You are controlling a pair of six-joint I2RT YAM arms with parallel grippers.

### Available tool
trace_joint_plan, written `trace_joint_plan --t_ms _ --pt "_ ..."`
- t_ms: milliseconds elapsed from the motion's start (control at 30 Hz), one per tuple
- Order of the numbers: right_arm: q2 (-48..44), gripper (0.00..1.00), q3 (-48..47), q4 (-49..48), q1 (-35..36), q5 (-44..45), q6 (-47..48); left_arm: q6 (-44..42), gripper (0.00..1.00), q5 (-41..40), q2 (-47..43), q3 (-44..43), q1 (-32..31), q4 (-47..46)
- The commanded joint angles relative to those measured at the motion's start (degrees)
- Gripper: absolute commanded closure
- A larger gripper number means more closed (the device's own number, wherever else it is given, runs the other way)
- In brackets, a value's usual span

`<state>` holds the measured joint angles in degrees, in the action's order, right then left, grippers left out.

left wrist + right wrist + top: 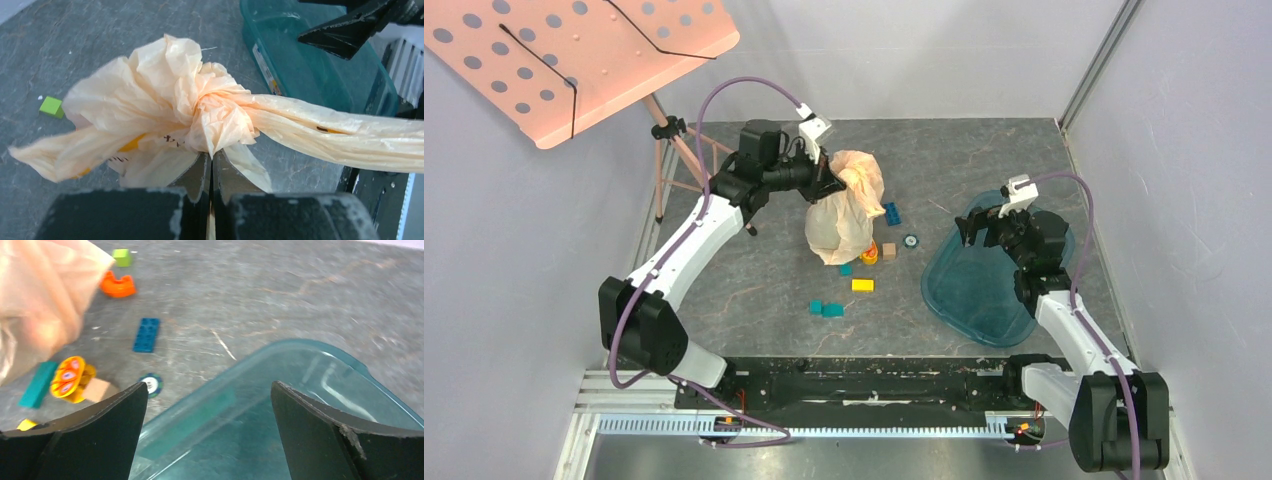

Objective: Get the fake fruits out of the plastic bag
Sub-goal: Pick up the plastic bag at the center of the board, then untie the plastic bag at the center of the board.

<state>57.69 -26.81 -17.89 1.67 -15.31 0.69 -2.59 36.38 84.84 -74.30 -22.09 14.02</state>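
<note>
Plastic bag (pixel 842 212) sits near table centre, a touch toward 11 o'clock, upright-ish and bulging, neck knotted at its 12 o'clock end. Knot is not yet undone.

Fake fruits: not visible in any view. Judging by the bulge they're inside the bag, so nothing is out. Task is at step one.

Left to right:
- pink perforated stand (pixel 574 60) at the table's 10 o'clock corner, not involved.
- left gripper (pixel 832 180) comes in from 9 o'clock of the knot. Left wrist view: jaws pressed together with a fold of bag film (pixel 170 90) pinched between them, right under the knot; one twisted handle runs off toward 3 o'clock.
- loose blocks at the bag's 4 to 6 o'clock: teal blocks (pixel 827 309), yellow block (pixel 862 285), blue block (pixel 891 212). All apart from the bag except the small orange toy (pixel 869 255), just beside its base.
- right gripper (pixel 980 226) hangs over the 12 o'clock rim of the teal tray (pixel 954 300), jaws spread wide, holding nothing, well apart from the bag.

Left to do: open the neck or knot, reach in, pull both fruits out. My read: the knot looks tight, and a one-sided pinch may just lift the whole bag. Right arm probably has to hold the other side.
</note>
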Motion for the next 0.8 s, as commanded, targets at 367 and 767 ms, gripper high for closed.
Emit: trace_joint_plan --t_ms 367,767 --pt "-1.3 0.07 1.0 -24.1 2.8 -38.0 11.9 -41.2 0.98 7.6 -1.2 -7.5 -5.0 24.1" --pt "3.6 0.1 -15.6 9.8 16.7 -42.4 41.5 -65.2 0.98 4.5 -5.6 -1.0 -8.8 29.5"
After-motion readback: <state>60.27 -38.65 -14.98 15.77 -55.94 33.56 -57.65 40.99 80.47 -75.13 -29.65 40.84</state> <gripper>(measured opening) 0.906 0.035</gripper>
